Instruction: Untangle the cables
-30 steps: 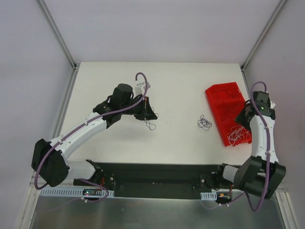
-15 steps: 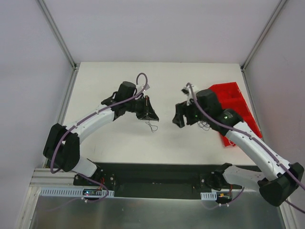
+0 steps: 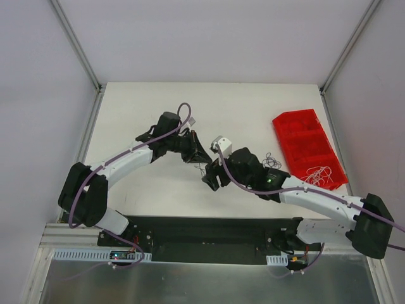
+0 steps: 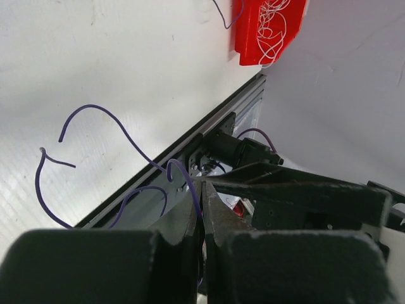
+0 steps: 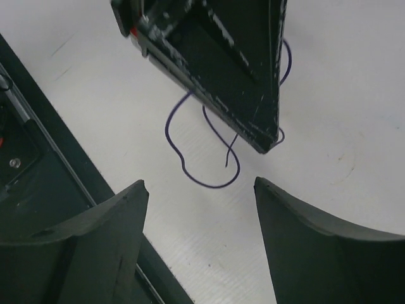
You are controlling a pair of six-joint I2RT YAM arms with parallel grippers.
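My left gripper (image 3: 201,156) is shut on a single dark purple cable (image 4: 95,114), pinched between its fingertips (image 4: 204,190); the strand hangs in curls above the white table. In the right wrist view the left gripper's fingers (image 5: 234,82) come in from the top, with the cable's loop (image 5: 209,180) lying below them. My right gripper (image 3: 211,178) is open and empty, just near of the left one, its jaws (image 5: 199,182) on either side of that loop and above it. A small dark tangle of cables (image 3: 272,161) lies to the right.
A red tray (image 3: 308,142) stands at the right with loose white wires (image 3: 319,174) at its near end; it also shows in the left wrist view (image 4: 266,28). The black base rail (image 3: 209,231) runs along the table's near edge.
My right arm has swung from the red tray at the far right across to the table's middle, ending just in front of the left gripper. The left gripper still holds the cable, shifted slightly nearer.
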